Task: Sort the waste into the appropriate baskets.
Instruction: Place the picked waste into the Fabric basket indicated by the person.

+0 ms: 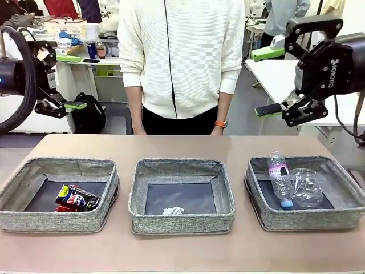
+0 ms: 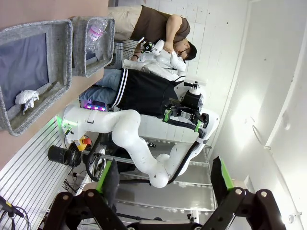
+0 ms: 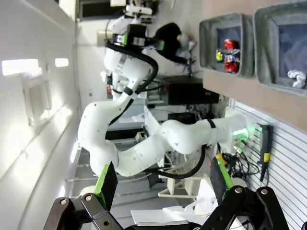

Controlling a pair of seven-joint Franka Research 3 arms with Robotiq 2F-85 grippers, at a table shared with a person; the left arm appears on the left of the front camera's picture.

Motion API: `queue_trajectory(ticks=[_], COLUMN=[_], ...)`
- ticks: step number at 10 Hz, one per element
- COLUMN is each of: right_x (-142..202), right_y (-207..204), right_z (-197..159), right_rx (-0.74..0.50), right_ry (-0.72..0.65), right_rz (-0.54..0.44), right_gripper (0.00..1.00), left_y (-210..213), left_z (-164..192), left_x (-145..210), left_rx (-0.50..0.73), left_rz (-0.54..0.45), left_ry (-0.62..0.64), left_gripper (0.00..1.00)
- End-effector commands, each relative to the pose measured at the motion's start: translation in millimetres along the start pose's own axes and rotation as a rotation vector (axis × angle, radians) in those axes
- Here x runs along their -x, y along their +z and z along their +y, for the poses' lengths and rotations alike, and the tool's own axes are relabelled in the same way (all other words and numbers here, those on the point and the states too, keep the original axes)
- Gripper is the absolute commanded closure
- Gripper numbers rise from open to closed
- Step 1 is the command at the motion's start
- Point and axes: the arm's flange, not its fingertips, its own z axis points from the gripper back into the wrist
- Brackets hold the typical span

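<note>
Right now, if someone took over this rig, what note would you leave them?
Left gripper: open, empty, raised at the table's left edge.
Right gripper: open, empty, raised on the right.
Left basket: crushed cans.
Middle basket: paper wad.
Right basket: plastic bottle and clear cup.
Person standing at the far side, hands at the table edge.
Done: no waste lies loose on the tabletop; sorting looks finished.
Left: probably nothing; just check the bins.
</note>
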Motion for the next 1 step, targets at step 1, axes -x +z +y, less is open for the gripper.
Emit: queue_trajectory(ticks=[1], right_x=[-1.0], right_y=[-2.2], right_z=[3.2], right_rx=[-0.022], right_ry=[0.031], right_rz=[0.001], right_gripper=[0.0], left_y=[0.7], left_z=[-2.4], left_x=[0.5], left_rx=[0.011], left_rz=[-0.004], left_ry=[-0.006], left_gripper=[0.0])
